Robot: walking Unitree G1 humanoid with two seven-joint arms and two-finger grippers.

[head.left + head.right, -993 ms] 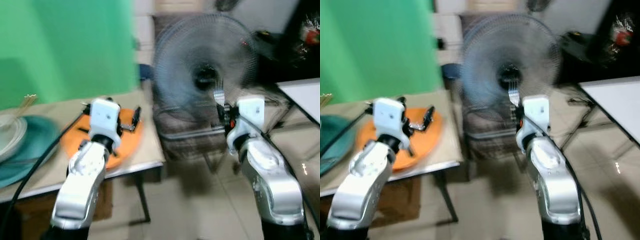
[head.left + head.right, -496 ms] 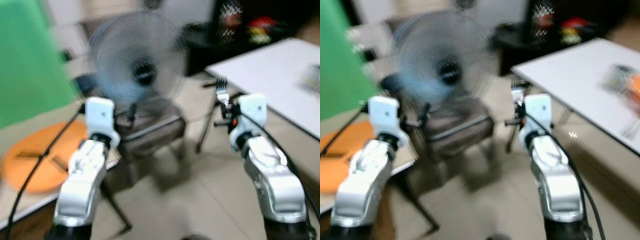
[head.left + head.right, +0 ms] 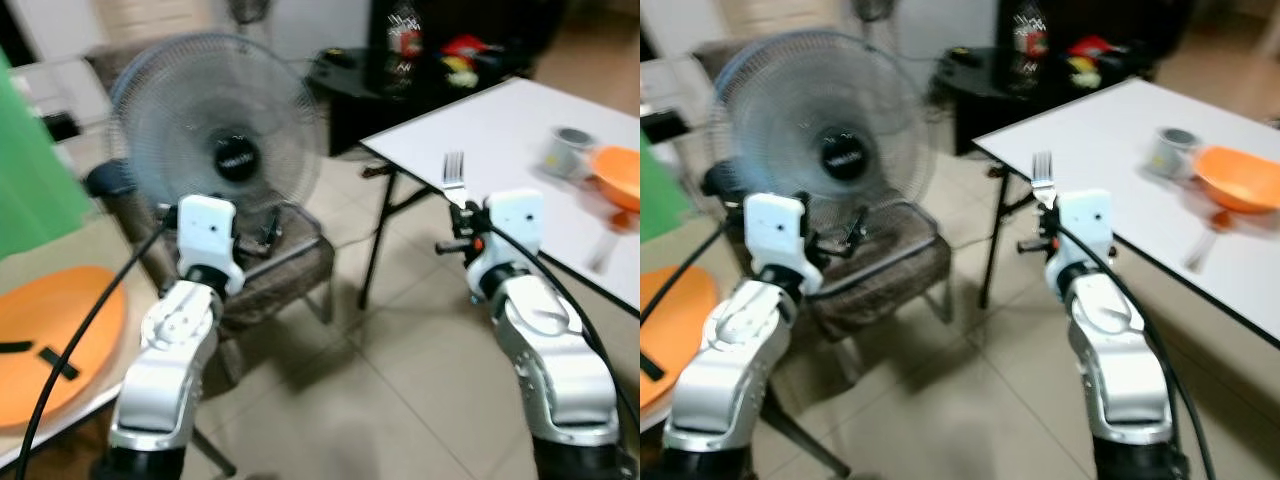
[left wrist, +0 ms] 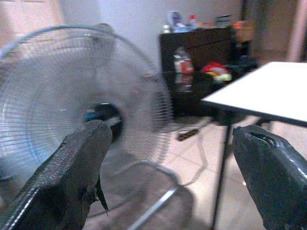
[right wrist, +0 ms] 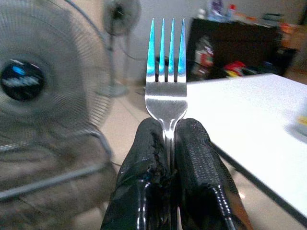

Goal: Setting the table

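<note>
Right gripper (image 5: pixel 168 143): fingers clenched on the neck of a metal fork (image 5: pixel 166 81), tines pointing forward, roughly level. In the head views the fork (image 3: pixel 455 180) extends beyond the right wrist, held in the air in front of the near corner of the white table (image 3: pixel 500 130), not touching it.

Left gripper (image 4: pixel 168 158): released, fingers (image 4: pixel 72 172) spread wide with nothing between them; held up in front of the fan (image 3: pixel 215 125).

On the white table, toward its right end: a grey cup (image 3: pixel 566 150), just beside it an orange bowl (image 3: pixel 618 175), and near them a small pale utensil (image 3: pixel 603 252) lying flat, too blurred to identify. These sit well apart from the fork.

The fan stands behind a brown chair (image 3: pixel 270 270) with a metal frame. At the robot's left, an orange plate (image 3: pixel 60 330) lies on a beige table (image 3: pixel 70 260) with a dark item on it. A black cabinet (image 3: pixel 440 60) with bottles and red objects stands behind. Tiled floor (image 3: pixel 380 390) below
</note>
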